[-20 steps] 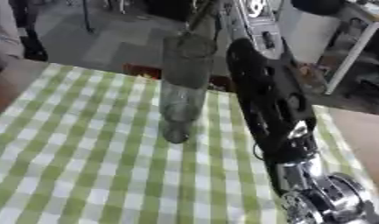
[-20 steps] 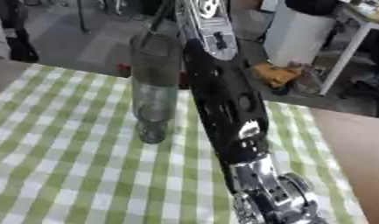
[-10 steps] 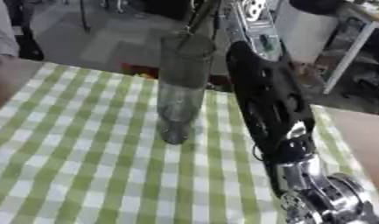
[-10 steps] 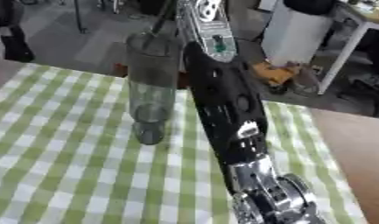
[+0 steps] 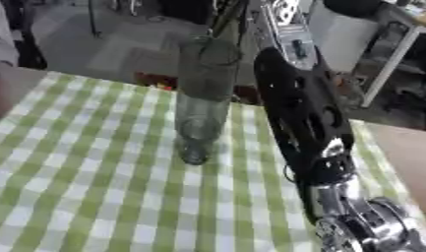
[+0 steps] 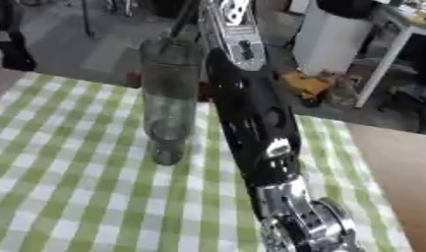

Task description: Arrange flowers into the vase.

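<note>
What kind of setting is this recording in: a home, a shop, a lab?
Most likely a lab or workshop staged as a dining spot. A green-checked tablecloth carries a tall glass vase, but behind it lie bare grey floor, a white table leg and scattered equipment.

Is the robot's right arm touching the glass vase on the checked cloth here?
No. In the left eye view the black right arm runs close beside the upright glass vase, but a narrow gap shows between them.
</note>
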Action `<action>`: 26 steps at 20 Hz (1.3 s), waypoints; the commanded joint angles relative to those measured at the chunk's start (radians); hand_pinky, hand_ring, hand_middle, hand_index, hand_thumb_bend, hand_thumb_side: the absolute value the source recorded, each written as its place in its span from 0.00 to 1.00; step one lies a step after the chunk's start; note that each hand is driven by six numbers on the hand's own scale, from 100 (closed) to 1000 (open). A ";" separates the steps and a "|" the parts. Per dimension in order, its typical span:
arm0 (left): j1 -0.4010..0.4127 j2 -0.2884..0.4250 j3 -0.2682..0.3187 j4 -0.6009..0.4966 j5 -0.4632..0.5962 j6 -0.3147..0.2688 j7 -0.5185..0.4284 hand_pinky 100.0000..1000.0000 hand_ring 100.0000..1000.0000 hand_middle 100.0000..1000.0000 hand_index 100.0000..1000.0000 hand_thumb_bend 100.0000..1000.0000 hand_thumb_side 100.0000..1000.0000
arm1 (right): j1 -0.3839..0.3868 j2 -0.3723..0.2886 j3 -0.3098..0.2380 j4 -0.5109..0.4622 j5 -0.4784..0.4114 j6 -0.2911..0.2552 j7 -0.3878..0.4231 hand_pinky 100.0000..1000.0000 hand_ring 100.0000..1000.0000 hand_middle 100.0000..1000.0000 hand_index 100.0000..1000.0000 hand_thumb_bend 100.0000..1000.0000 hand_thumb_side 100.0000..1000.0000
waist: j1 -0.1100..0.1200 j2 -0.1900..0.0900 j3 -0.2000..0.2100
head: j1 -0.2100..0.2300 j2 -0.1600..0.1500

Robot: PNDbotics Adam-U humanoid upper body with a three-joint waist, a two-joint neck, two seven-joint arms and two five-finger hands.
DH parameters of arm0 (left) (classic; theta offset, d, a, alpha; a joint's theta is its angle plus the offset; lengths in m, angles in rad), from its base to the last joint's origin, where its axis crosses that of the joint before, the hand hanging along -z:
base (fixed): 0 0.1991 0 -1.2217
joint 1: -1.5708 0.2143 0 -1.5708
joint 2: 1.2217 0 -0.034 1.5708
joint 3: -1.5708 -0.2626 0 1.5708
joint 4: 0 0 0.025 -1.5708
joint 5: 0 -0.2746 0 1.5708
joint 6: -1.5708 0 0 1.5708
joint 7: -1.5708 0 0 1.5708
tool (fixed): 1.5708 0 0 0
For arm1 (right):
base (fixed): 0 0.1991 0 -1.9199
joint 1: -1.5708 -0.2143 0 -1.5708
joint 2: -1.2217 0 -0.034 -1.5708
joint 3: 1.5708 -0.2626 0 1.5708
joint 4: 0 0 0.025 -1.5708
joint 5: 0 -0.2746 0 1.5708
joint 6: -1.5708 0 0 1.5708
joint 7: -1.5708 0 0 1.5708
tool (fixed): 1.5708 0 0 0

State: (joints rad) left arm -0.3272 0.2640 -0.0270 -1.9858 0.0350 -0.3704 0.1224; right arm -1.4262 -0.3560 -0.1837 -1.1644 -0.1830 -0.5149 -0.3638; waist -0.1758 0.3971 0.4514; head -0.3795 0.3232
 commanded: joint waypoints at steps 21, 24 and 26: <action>0.000 0.009 0.001 -0.014 0.002 0.003 -0.001 0.44 0.83 0.93 0.93 0.00 0.83 | -0.017 -0.040 0.023 0.050 0.166 0.050 0.035 0.00 0.08 0.00 0.00 0.00 0.80 | 0.004 -0.012 0.002 | -0.007 -0.012; 0.003 0.008 0.003 -0.014 0.002 0.004 0.001 0.44 0.82 0.93 0.93 0.00 0.83 | -0.016 -0.040 0.028 0.057 0.190 0.058 0.037 0.09 0.24 0.04 0.00 0.00 0.82 | 0.003 -0.013 0.002 | -0.008 -0.009; 0.004 0.008 0.003 -0.014 0.001 0.004 0.001 0.44 0.82 0.93 0.93 0.00 0.82 | -0.014 -0.041 0.032 0.064 0.201 0.069 0.040 0.15 0.32 0.11 0.00 0.06 0.86 | 0.003 -0.014 0.001 | -0.008 -0.009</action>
State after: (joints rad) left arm -0.3182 0.2635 -0.0270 -1.9858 0.0354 -0.3685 0.1239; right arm -1.4227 -0.3663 -0.1538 -1.0958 0.0041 -0.4527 -0.3249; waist -0.1825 0.4077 0.4526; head -0.3879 0.3230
